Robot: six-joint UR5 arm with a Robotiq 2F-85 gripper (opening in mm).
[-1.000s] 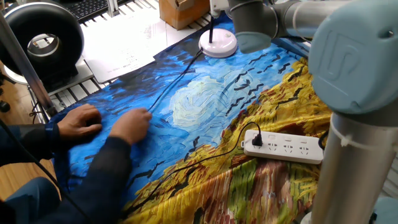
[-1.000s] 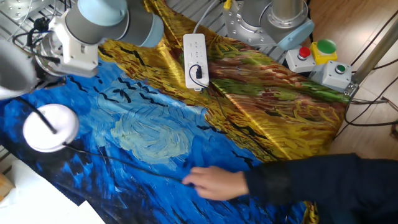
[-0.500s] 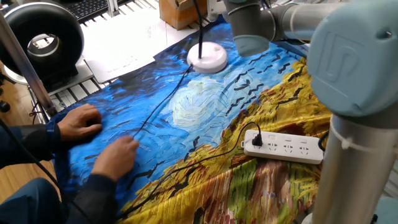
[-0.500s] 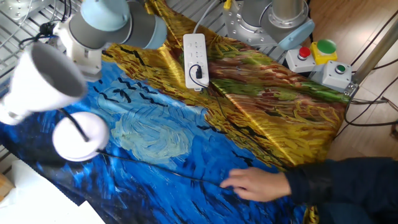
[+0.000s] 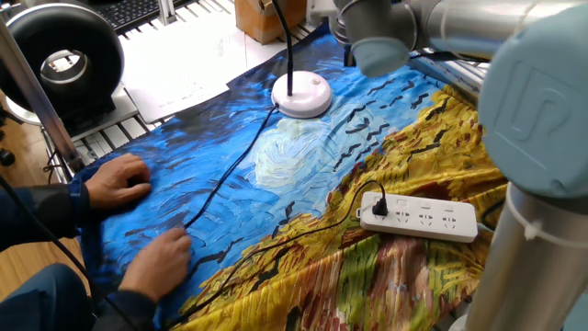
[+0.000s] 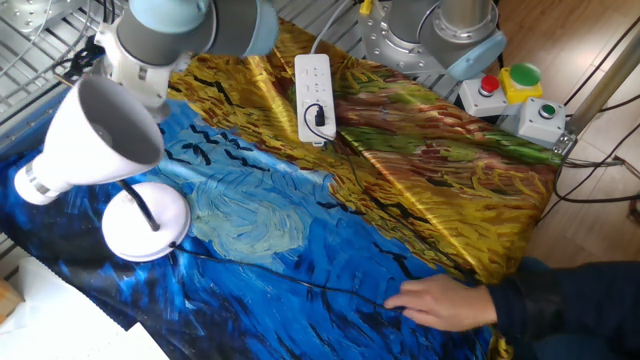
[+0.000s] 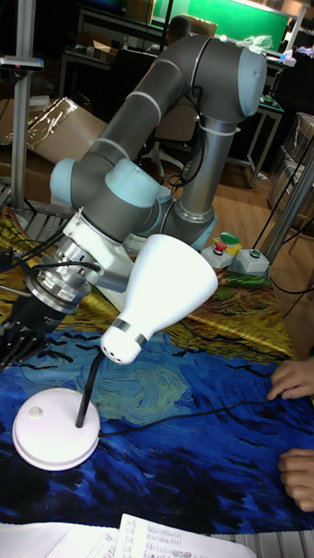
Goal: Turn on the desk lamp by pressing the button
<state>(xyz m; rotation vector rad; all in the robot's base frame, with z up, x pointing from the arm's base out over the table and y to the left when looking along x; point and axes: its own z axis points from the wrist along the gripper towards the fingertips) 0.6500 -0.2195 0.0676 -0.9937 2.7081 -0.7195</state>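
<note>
The desk lamp stands on the painted cloth with its round white base (image 5: pixel 301 95) (image 6: pixel 147 222) (image 7: pixel 55 427). A small button (image 7: pixel 35 412) shows on top of the base. Its black neck (image 7: pixel 87 391) rises to the white cone head (image 6: pixel 95 135) (image 7: pixel 161 292). My gripper (image 7: pixel 17 336) hangs at the left edge of the tall view, above and left of the base and apart from it. Its dark fingers are too murky to read. The lamp's black cord (image 5: pixel 225 175) runs across the cloth to a person's hand (image 5: pixel 161 262).
A person's other hand (image 5: pixel 119 179) rests on the cloth edge. A white power strip (image 5: pixel 423 216) lies on the yellow part of the cloth. A big black ring device (image 5: pixel 64 60) stands at the far left. A box with coloured buttons (image 6: pixel 510 85) sits beside the arm's base.
The lamp has slid across the cloth toward the person, and its head has come into view. The person's hand on the cord has drawn back. My arm has shifted slightly.
</note>
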